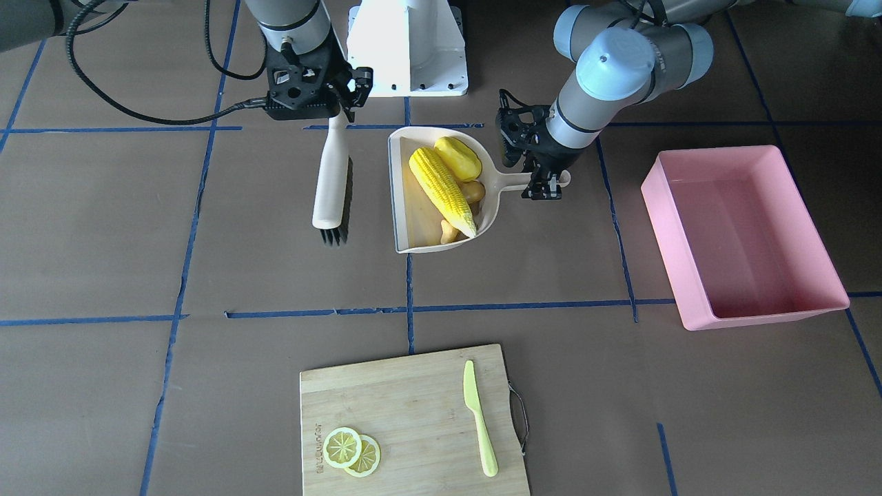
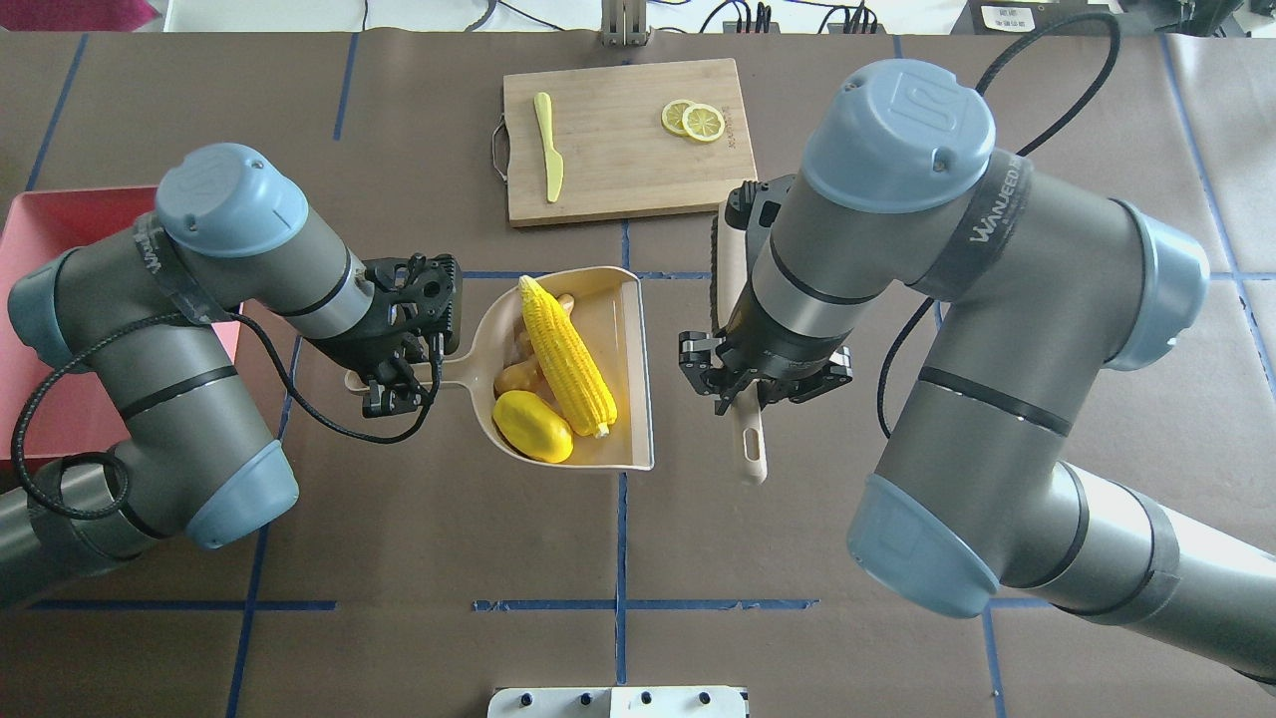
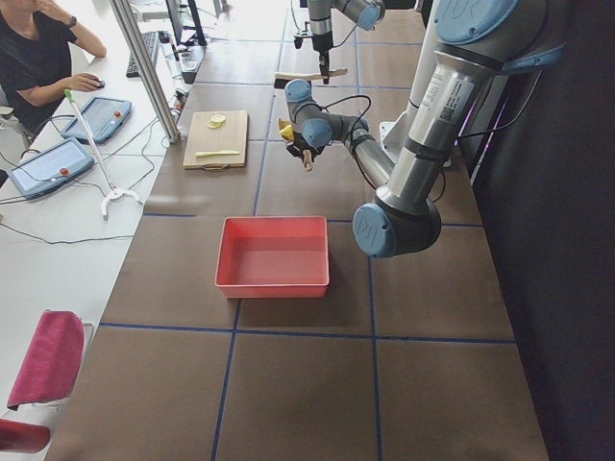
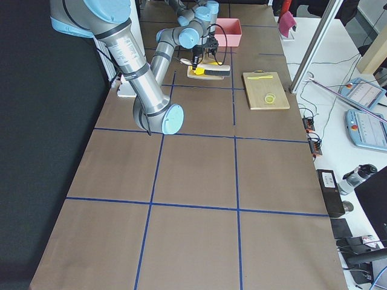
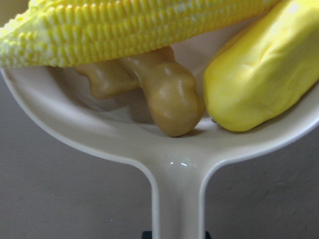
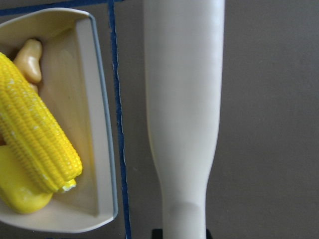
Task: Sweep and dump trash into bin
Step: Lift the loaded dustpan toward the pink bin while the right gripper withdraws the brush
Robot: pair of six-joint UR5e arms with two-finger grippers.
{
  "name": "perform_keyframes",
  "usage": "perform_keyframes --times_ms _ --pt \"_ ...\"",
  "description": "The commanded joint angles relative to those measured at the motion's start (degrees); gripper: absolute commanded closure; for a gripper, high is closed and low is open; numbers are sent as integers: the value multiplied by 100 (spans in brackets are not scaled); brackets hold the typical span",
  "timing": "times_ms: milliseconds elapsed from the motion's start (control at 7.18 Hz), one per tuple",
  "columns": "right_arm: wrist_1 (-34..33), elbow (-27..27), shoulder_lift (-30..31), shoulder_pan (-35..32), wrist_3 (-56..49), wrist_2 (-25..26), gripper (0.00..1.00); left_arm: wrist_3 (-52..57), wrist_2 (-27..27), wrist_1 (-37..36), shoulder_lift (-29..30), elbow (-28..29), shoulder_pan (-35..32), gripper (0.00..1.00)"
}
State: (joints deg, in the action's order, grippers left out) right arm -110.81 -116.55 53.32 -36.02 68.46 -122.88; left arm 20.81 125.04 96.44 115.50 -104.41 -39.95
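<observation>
Cream plastic dustpan [image 1: 412, 224] carries all three pieces of trash: the corn cob [image 1: 441, 189] lies slantwise across it, the potato lump [image 1: 458, 157] sits at the handle end touching the cob, and the ginger root [image 1: 473, 191] is wedged partly under the cob against the back wall. No trash shows on the table [image 1: 551, 344] outside the pan.

The left gripper [image 1: 544, 184] is clamped on the dustpan handle. The right gripper [image 1: 344, 103] grips the brush [image 1: 331, 179] by its handle. The brush hangs just beside the pan's open mouth, apart from it.

The pink bin [image 1: 682, 234] stands well apart from the pan, on the robot's left side, and holds nothing.

Assessment: the sweeping appears complete and the dumping has not begun. What is left is to carry the pan over to the bin and tip it. The pan is lifted off the table. The cob does not overhang the pan's open edge.
</observation>
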Motion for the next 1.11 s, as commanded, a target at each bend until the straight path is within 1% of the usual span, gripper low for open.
perform_keyframes --times_ms 0,139,279,418,557,696,836,975 --pt "-11 -183 274 -378 -173 -52 100 -25 763 -29 -245 -315 -572 100" --pt "-237 -366 502 -640 -636 -244 100 1 845 -47 -543 -631 -801 100" --pt "-709 -490 513 -913 -1328 -289 100 10 846 -186 -833 -956 -943 100" --pt "-1054 -526 600 -1185 -1944 -290 100 97 829 -605 -1001 -1316 -1136 100" --pt "-1127 -552 818 -1362 -2438 -290 100 551 846 -1175 -1186 -1693 -1364 100" --pt "-1127 -605 1064 -1546 -2965 -290 100 782 855 -1581 -1309 -1941 -1618 100" --pt "-1136 -588 1197 -1696 -3283 -298 100 819 881 -1594 -1528 -2074 -1839 100" --pt "-1136 -553 1329 -1907 -3678 -298 100 1054 1134 -1594 -1713 -2101 -2137 100"
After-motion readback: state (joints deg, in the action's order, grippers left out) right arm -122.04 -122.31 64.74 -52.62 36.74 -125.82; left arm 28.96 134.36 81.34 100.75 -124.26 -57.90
